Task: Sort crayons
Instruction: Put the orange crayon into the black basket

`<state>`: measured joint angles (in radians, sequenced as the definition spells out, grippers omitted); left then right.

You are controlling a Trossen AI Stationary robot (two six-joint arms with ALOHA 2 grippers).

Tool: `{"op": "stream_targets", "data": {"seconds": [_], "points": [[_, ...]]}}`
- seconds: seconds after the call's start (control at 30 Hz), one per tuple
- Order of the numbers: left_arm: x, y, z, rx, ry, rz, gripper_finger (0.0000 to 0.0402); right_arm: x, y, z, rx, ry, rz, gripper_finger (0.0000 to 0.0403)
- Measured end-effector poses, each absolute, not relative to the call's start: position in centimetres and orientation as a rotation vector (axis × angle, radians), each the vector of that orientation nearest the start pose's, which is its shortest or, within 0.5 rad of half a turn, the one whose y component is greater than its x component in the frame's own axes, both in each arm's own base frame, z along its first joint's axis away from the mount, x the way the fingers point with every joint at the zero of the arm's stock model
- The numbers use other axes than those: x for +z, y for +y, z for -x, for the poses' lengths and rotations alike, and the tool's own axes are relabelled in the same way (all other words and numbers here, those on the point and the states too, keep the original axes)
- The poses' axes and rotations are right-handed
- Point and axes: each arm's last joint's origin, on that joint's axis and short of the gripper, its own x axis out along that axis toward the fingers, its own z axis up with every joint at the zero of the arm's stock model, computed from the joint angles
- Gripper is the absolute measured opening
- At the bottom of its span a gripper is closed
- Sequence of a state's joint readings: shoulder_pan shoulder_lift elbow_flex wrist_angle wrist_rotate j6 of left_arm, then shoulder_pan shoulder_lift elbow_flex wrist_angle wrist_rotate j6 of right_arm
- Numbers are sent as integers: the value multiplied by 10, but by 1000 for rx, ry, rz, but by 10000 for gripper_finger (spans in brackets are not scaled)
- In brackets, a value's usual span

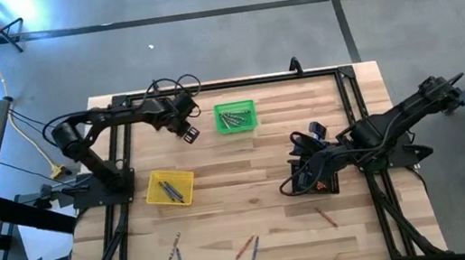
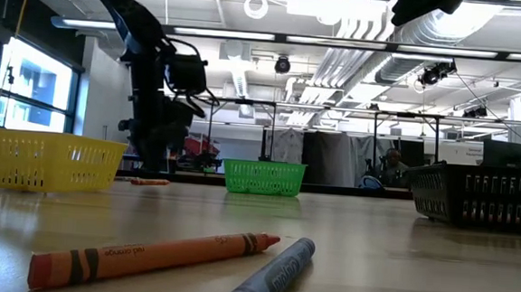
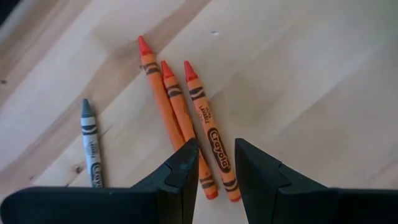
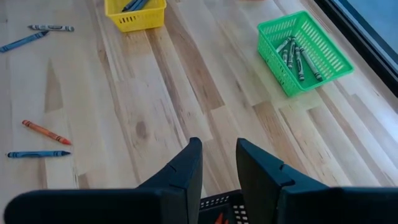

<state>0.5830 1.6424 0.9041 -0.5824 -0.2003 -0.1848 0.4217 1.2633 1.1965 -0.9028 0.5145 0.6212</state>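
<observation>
Wood-plank worktop (image 1: 253,209), pale, with a black frame (image 1: 226,85) along its edges; grey floor on all sides.

Left side: left gripper (image 1: 189,133) hangs near the far edge, just beside the green basket (image 1: 234,105). In its wrist view the jaws stand a little apart with nothing between them (image 3: 216,155). Past them, three orange crayons (image 3: 180,118) lie side by side on bare wood, and one grey crayon (image 3: 91,146) lies apart from them. "Crayola" reads on the orange crayon (image 3: 211,140) nearest the jaws.

The yellow basket (image 1: 152,194) sits near the left arm's base and holds blue-grey crayons (image 1: 169,190).

Centre: the green basket holds dark crayons (image 4: 298,56). The near strip of the worktop is mostly open, with loose crayons on it: a grey (image 1: 176,245) and a blue at left, an orange and a blue as a pair (image 1: 247,247), and one orange (image 1: 325,217) further right. In the low view the pair lies closest to the camera (image 2: 154,253); its label print can be partly read.

Right side: right gripper (image 1: 300,143) is over the black basket (image 1: 318,184), jaws slightly spread and empty (image 4: 217,158). An orange crayon tip (image 4: 217,218) shows inside that basket.

Room: exposed ducts and strip lights overhead, windows at left.
</observation>
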Motion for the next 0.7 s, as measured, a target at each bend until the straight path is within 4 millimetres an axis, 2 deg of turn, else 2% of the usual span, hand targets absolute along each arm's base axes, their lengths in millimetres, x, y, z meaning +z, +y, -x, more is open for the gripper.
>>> {"op": "stream_targets", "data": {"seconds": [0.7], "points": [[134,171,-233,760,1316,475,90,322,86,-226,-338,796,-147,92]]}}
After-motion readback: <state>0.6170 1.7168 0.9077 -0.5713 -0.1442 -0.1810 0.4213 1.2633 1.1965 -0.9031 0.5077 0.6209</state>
